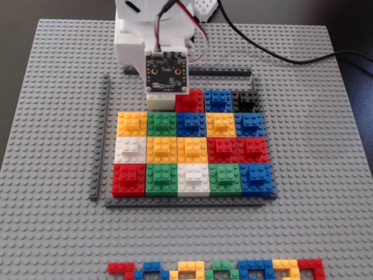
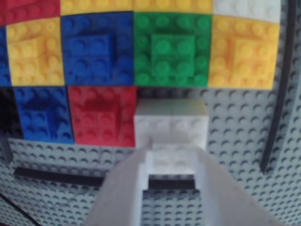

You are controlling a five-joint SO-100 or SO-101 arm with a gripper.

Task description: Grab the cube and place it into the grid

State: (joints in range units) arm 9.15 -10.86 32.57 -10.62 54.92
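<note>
The white cube (image 2: 171, 127) sits low on the grey baseplate in the wrist view, its side against a red block (image 2: 101, 115) and just below a green block of the grid (image 2: 169, 52). My gripper (image 2: 171, 162) is shut on the cube, with a finger on each side of its raised top piece. In the fixed view the arm's camera board (image 1: 166, 70) hangs over the grid's (image 1: 192, 149) far row. A strip of the cube (image 1: 160, 102) shows under it, left of the red block (image 1: 189, 100). The fingertips are hidden there.
Thin dark grey strips border the grid at the left (image 1: 99, 140), front (image 1: 186, 203) and back (image 1: 224, 72). The far-left slot of the far row (image 1: 131, 100) is bare baseplate. A jagged line of small coloured bricks (image 1: 215, 269) lies at the front. A black cable (image 1: 280, 55) runs at the back right.
</note>
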